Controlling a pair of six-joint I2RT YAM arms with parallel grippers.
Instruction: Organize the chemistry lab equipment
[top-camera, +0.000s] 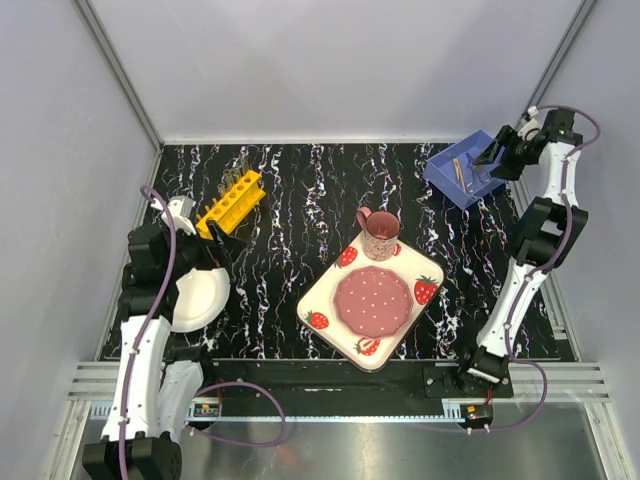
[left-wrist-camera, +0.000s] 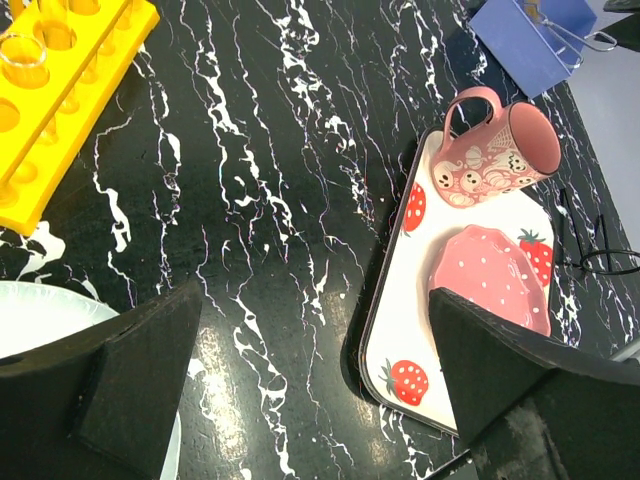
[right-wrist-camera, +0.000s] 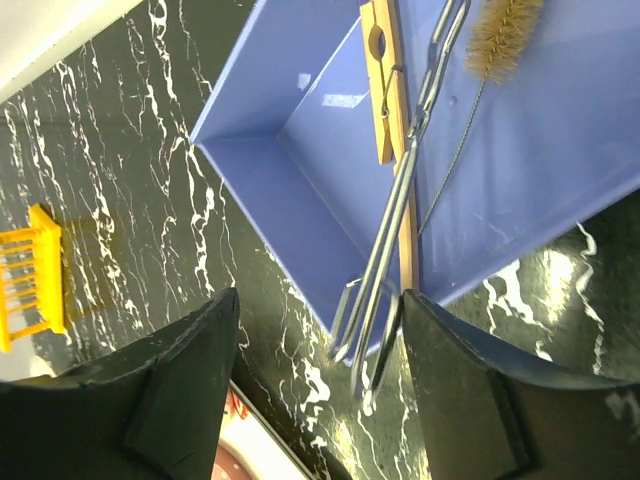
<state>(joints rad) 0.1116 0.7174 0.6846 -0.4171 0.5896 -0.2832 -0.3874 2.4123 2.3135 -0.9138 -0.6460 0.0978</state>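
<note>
Right wrist: right tool (right-wrist-camera: 320, 330) hovering wide open, empty, over blue tray (right-wrist-camera: 290, 200); metal tongs (right-wrist-camera: 385, 240) overhanging its rim, so suggesting lifting straight up.

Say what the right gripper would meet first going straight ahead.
Probably the loop handles of the long metal tongs, overhanging the near rim of the blue plastic tray, right between the right gripper's open fingers; depth is unclear.
</note>
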